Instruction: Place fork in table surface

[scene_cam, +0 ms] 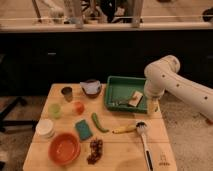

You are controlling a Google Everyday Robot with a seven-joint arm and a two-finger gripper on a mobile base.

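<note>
Hand (152, 106) hangs high above the right wall of the green tray (127, 78); I can't tell if it's open or holding anything. Fork (121, 103) lies in the tray beside the tan block (135, 98), so a sloppy reach could snag the block or wall. White brush (145, 144) crowds the counter (120, 156) just below.

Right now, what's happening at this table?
The white robot arm has its end effector high above the green rectangular plastic tray, on the side toward the arm. The small silver-grey metal fork lies in the tray beside a tan rectangular block, not yet on the pale wood tabletop.
</note>
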